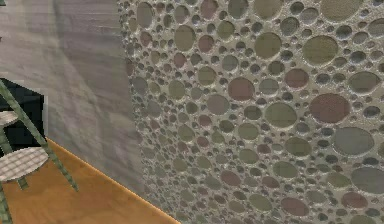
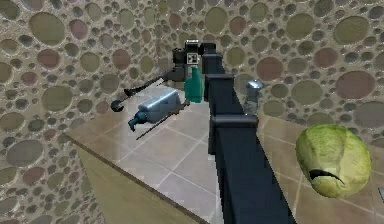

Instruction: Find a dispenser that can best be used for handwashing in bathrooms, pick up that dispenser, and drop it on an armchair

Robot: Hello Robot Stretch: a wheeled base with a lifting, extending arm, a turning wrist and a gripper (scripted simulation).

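In the forward view we face a pebble wall [image 1: 260, 110] across the middle and right. A grey wall [image 1: 70, 70] meets it at the view's left, with a wooden floor [image 1: 90, 195] below. At the left edge stands a green rack [image 1: 28, 135] with round pale shelves, and a dark box [image 1: 25, 100] sits behind it.

In the arm side view the arm [image 2: 235, 150] rises over a tiled worktop [image 2: 150, 160] set into a pebbled corner. The gripper [image 2: 128, 98] is at the arm's far end, its thin fingers slanting down to the left. We cannot tell whether they are spread or pressed together.

The dispenser [image 2: 160, 103], pale blue, lies tilted just below the fingers, its nozzle end near the fingertips. We cannot tell whether the gripper touches it or holds anything.

A teal bottle [image 2: 196, 82] stands upright just right of the gripper's body, close against the arm. A small silvery thing [image 2: 252, 92] stands on the arm's other side, farther right of the gripper. A round green thing [image 2: 333, 160] lies well apart from the gripper, at the right.
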